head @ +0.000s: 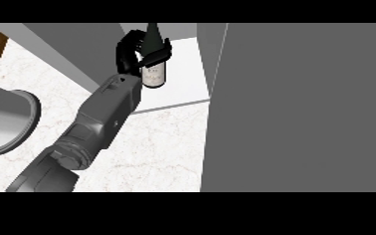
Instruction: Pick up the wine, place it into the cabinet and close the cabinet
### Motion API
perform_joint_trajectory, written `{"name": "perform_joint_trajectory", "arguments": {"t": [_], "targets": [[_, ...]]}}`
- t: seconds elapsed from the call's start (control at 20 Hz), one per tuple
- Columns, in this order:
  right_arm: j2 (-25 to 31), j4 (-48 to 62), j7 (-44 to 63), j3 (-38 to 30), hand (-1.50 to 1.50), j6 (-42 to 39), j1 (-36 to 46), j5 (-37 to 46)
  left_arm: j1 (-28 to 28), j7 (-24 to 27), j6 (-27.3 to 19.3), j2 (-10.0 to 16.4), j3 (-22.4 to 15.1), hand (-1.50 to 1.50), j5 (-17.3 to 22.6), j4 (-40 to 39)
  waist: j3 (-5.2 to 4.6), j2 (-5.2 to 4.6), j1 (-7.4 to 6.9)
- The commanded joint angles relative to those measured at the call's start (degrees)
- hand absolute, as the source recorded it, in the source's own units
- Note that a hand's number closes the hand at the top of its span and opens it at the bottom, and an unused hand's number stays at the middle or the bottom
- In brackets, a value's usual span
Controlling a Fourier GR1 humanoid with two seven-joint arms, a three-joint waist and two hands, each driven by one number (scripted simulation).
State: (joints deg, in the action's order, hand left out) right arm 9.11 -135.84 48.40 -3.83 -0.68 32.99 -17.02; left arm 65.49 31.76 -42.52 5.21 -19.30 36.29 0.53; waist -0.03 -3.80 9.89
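A dark wine bottle [153, 74] with a pale label stands upright on the white floor of the open cabinet [187, 87], near its front edge. My left hand [131, 55] reaches in from the lower left and is shut on the bottle. Its fingers curl round the bottle's left side and the thumb crosses the shoulder on the right. The bottle's neck sticks up above the hand. The hand hides part of the bottle's body. My right hand shows nowhere.
The open cabinet door [294, 104], a large grey panel, fills the right side of the view. The cabinet's grey left wall [81, 50] slants beside my forearm. A marbled white counter [154, 149] lies below, with a grey round dish [16, 122] at the left edge.
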Motion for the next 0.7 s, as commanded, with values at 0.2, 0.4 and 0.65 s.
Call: {"name": "perform_joint_trajectory", "arguments": {"t": [0.2,0.4,0.65], "targets": [[0.0,-0.8,-0.5,0.5,-1.50,-1.0,0.2,-1.2,-1.5,-2.0,2.8,2.8,-1.8,-1.50,-2.0,-0.5,-0.23,-0.71,-0.18],[-0.1,-2.5,0.8,0.4,-1.50,-0.3,-0.1,-1.4,-2.7,-2.7,3.2,3.1,-1.5,-1.50,-1.8,-0.5,-0.24,-0.16,0.11],[-0.6,-0.4,-0.4,0.2,-1.50,-0.6,0.1,-1.4,-2.3,-3.2,4.0,2.6,-0.8,-1.50,-1.1,-0.5,-0.22,-0.55,-0.50]]}}
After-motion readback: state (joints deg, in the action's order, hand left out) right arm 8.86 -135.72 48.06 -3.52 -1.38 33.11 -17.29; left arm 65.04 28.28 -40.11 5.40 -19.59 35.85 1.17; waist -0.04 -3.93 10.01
